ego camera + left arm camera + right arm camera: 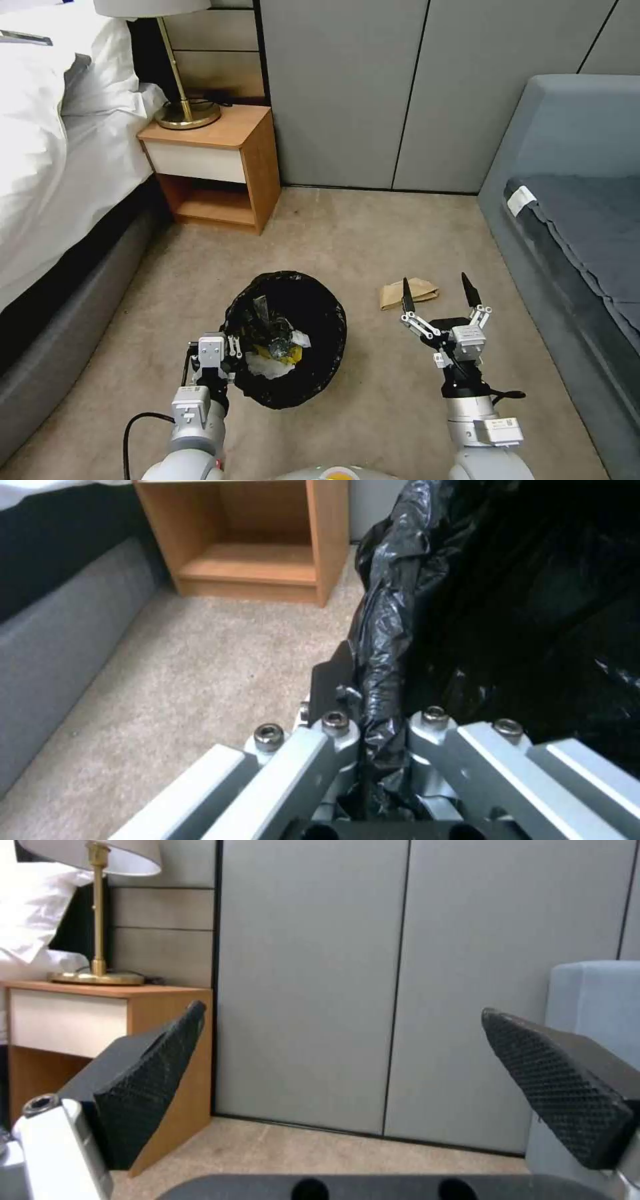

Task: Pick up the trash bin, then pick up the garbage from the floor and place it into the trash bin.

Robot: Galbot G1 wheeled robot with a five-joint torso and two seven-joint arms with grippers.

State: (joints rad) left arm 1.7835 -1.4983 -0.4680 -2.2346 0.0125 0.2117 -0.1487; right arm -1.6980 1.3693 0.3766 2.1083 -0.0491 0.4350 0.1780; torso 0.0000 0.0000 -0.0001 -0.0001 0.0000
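Pinching crinkled black trash bin [293, 313] liner: left tool [227, 348]

You have one trash bin [288, 339], one brown paper bag [408, 292] on the carpet, one nightstand [212, 167], one lamp [179, 80], and two grippers: left [232, 347], right [440, 293].

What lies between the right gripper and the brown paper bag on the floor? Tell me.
Nothing but bare carpet. In the head view the open right gripper hangs just short of the brown paper bag, one fingertip overlapping it.
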